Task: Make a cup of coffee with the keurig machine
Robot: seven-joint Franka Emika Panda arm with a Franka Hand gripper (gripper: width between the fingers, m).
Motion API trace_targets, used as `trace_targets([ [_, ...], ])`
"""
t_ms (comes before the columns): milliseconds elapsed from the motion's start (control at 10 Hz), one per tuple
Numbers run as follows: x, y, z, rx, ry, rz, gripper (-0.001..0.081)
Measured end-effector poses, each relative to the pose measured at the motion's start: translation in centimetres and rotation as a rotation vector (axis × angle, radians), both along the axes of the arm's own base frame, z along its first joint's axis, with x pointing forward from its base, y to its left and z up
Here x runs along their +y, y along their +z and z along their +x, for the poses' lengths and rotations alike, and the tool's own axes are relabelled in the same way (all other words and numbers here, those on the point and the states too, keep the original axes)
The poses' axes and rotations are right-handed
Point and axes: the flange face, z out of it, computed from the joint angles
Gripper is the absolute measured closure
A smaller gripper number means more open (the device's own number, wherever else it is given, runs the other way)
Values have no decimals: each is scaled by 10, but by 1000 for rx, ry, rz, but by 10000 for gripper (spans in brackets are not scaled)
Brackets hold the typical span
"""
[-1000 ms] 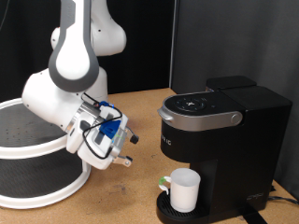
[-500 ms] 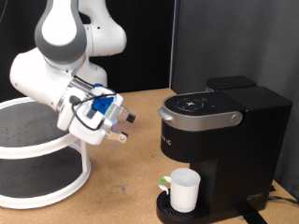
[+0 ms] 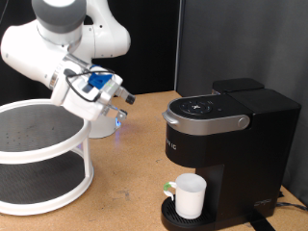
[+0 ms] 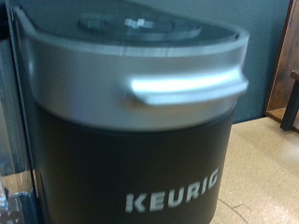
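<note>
The black keurig machine (image 3: 226,149) stands at the exterior view's right, its lid down and its silver-rimmed head facing left. The white cup (image 3: 190,195) sits on the machine's round drip tray under the head. My gripper (image 3: 123,104) hangs in the air to the left of the machine, above the table, and points toward the machine's head. Nothing shows between its fingers. The wrist view is filled by the machine's front (image 4: 140,131) with the grey lid handle (image 4: 187,89) and the KEURIG lettering; no fingers show there.
A white two-tier round rack (image 3: 38,159) stands at the exterior view's left, below and behind the arm. A dark curtain hangs behind the wooden table (image 3: 125,188).
The arm has risen and swung up from beside the rack. The gripper is now higher and turned toward the machine's head. The cup and machine have not moved.
</note>
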Motion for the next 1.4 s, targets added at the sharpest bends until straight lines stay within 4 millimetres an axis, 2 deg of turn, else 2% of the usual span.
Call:
trace_targets([
  [600, -12, 73, -7, -16, -13, 5, 3],
  [800, -8, 73, -5, -20, -13, 29, 3],
  [1000, 14, 88, 4, -45, 30, 31, 3],
  [1200, 41, 102, 13, 2, 161, -105, 3],
  [1400, 70, 117, 24, 73, 215, -190, 3],
])
